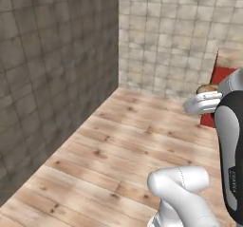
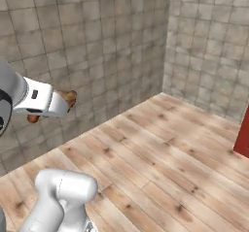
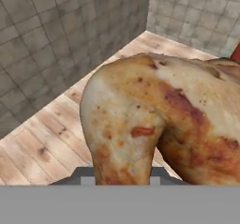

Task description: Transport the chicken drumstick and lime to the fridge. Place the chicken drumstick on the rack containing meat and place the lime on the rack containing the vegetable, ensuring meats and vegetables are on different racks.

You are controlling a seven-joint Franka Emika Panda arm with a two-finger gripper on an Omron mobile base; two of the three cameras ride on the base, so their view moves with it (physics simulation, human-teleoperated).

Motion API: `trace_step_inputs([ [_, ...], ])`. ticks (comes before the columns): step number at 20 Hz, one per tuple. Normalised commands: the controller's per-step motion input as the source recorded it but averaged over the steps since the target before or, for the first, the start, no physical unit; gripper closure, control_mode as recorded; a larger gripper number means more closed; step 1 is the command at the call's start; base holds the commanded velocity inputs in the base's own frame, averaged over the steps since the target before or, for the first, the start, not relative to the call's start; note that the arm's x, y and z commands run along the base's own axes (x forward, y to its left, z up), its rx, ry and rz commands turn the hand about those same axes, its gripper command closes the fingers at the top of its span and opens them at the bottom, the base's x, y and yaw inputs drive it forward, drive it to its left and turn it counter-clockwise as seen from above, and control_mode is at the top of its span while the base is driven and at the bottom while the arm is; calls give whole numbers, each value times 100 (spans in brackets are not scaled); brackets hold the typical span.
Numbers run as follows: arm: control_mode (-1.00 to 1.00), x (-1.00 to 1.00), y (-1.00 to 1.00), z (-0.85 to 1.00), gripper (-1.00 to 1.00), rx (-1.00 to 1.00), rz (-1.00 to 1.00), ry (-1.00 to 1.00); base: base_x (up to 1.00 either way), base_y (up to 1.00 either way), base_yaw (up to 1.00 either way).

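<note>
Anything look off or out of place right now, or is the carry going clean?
Nothing stands out. The gripper is shut on the chicken drumstick, held above the wooden floor in a tiled corner. The drumstick looks whole, and nothing lies dropped or spilled on the floor.

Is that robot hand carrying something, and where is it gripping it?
Yes, the chicken drumstick. The fingers are hidden behind the meat, so the exact spot cannot be told.

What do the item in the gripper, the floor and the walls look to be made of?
Chicken drumstick: roasted meat, glossy golden-brown skin with reddish blotches. Floor: wood planks, apparently matte, with grain, knots and board seams. Walls: probably stone or ceramic tile, mottled grey-beige squares with grout lines.
</note>
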Motion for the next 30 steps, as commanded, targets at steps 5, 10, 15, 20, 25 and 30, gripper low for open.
trace_step_inputs([
  [5, 100, 0, 0, 0, 100, 0, 0, 0, 0, 0, 100],
  [10, 100, 0, 0, 0, 100, 0, 0, 0, 0, 0, 100],
  [15, 100, 0, 0, 0, 100, 0, 0, 0, 0, 0, 100],
  [20, 100, 0, 0, 0, 100, 0, 0, 0, 0, 0, 100],
  [25, 100, 0, 0, 0, 100, 0, 0, 0, 0, 0, 100],
  [30, 100, 0, 0, 0, 100, 0, 0, 0, 0, 0, 100],
])
